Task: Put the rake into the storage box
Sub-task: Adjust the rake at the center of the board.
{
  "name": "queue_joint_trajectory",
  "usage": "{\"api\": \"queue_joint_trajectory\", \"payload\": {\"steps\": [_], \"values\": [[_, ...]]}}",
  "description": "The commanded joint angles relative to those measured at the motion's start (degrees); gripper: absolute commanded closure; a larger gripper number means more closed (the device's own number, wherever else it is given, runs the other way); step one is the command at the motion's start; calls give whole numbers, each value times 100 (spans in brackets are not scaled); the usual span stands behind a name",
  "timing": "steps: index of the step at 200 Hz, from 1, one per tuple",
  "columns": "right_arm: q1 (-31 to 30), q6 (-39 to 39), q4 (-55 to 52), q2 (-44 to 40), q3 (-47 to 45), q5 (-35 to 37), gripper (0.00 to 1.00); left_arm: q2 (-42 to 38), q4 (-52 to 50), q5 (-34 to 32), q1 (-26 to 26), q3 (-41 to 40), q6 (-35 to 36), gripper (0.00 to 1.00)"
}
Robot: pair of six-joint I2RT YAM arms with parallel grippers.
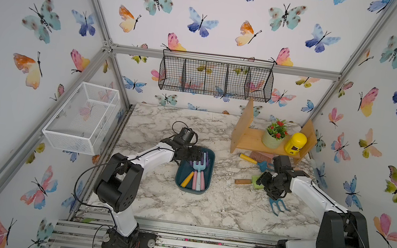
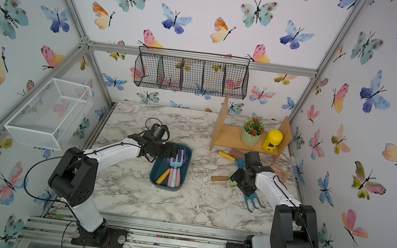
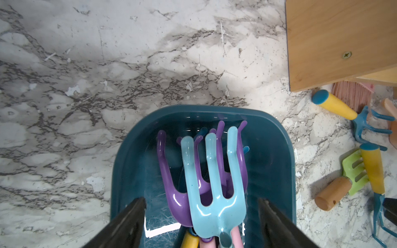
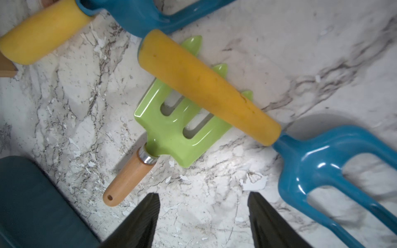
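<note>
The dark teal storage box (image 1: 191, 190) (image 2: 165, 187) (image 3: 276, 163) sits mid-table holding a light blue fork (image 3: 214, 193), a purple rake (image 3: 171, 189) and a yellow-handled tool. My left gripper (image 1: 188, 153) (image 3: 202, 204) hovers open over its far end, touching nothing. A blue rake with a yellow handle (image 1: 279, 207) (image 2: 255, 202) (image 4: 206, 90) lies on the table to the right, its handle across a green fork (image 4: 171, 131). My right gripper (image 1: 266, 183) (image 4: 203, 196) hangs open just above that handle, empty. The box corner (image 4: 32, 204) also shows in the right wrist view.
A second blue rake with a yellow handle (image 1: 249, 158) (image 3: 335, 106) lies by the wooden shelf (image 1: 250, 139), which carries a plant pot (image 1: 272, 138) and a yellow jar (image 1: 295, 142). A pink brush (image 1: 262, 155) sits under it. A white mesh basket (image 1: 81, 117) and a black wire basket (image 1: 215, 78) hang on the walls.
</note>
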State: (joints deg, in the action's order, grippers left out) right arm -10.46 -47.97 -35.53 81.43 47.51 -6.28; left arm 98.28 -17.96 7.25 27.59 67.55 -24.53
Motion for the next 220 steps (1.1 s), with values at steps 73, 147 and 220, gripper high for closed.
{"api": "queue_joint_trajectory", "payload": {"steps": [73,147,220], "values": [[9,-226,-667,31,-407,523,30,40,-4,134,17,-16,51,14],[615,223,-1048,136,-137,1315,28,77,-15,128,17,-22,103,14],[1899,918,-710,621,375,963,28,36,-50,50,7,-5,150,13]]}}
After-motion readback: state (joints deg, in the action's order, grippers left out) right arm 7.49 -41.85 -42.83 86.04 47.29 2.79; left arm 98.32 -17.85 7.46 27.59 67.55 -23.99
